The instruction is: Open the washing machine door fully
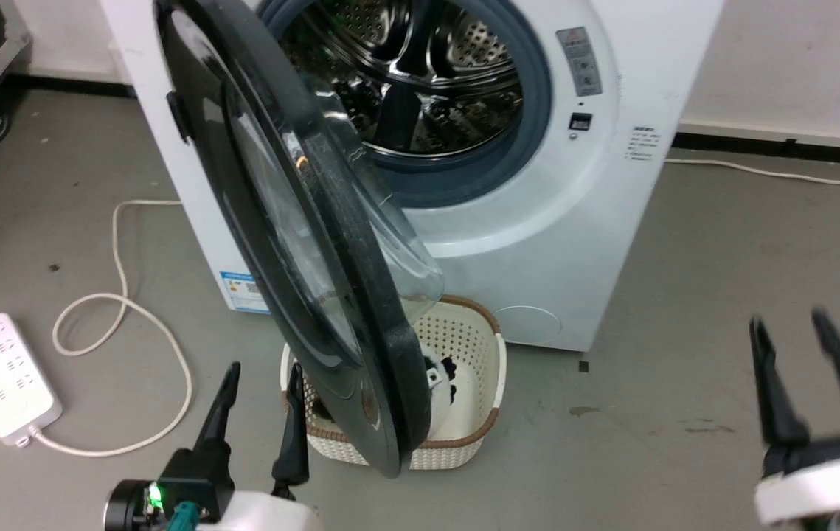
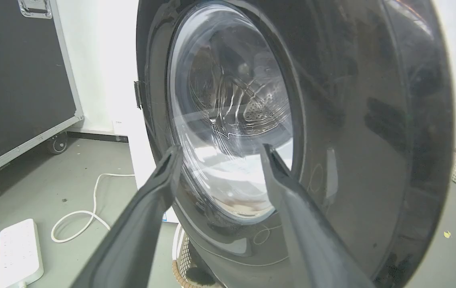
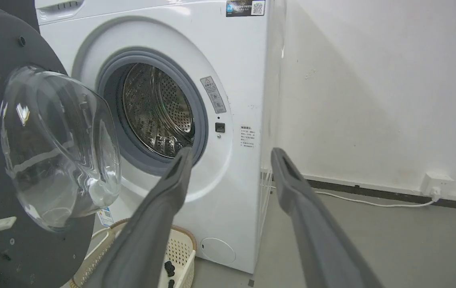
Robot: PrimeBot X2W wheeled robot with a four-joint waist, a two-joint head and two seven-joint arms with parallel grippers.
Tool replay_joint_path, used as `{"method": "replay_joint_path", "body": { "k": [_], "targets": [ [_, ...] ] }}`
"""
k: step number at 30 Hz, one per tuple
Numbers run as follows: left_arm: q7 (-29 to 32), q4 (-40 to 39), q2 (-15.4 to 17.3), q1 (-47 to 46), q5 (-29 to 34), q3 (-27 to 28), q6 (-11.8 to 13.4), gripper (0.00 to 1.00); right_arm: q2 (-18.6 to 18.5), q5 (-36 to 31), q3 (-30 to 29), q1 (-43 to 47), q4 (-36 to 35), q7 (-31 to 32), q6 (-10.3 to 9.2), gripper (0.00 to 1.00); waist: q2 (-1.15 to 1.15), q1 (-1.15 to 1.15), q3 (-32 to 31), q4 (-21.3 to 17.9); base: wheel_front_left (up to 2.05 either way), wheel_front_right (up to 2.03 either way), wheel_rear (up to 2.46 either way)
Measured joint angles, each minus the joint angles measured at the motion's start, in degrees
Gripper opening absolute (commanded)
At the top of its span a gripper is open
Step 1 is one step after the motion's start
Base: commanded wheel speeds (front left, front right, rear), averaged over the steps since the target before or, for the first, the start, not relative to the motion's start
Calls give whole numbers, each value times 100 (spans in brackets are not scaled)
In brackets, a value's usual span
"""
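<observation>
Holding left pincer [image 1: 263, 372] low, fingers apart and level, just beside the half-open washing machine door [image 1: 243, 169]; right pincer [image 1: 788, 324] likewise apart, level, well clear

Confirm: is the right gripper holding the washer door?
No, in the head view the right gripper is open and well apart from the washing machine door.

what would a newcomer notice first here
The washing machine door, a glossy black rim around a bulging glass bowl, stands swung out at the head view's centre, above a white basket. Behind it gleams the steel drum. The open left gripper sits low beside the door's bottom edge, the open right gripper far right.
</observation>
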Motion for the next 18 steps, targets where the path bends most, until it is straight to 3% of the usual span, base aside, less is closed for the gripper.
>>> {"method": "replay_joint_path", "body": {
  "k": [2,6,18],
  "targets": [
    [1,18,-2,60,23,-7,-18,100,426,-230,-221,329,-3,-166,0,100,0,0,-20,-46,0,0,0],
    [1,94,-1,193,-34,53,46,100,883,-947,-152,860,-5,-386,0,100,0,0,-15,-186,0,0,0],
    [1,136,-1,204,73,77,26,100,1139,-1578,-219,967,116,-471,1,100,0,1,92,-292,0,0,0]
  ]
}}
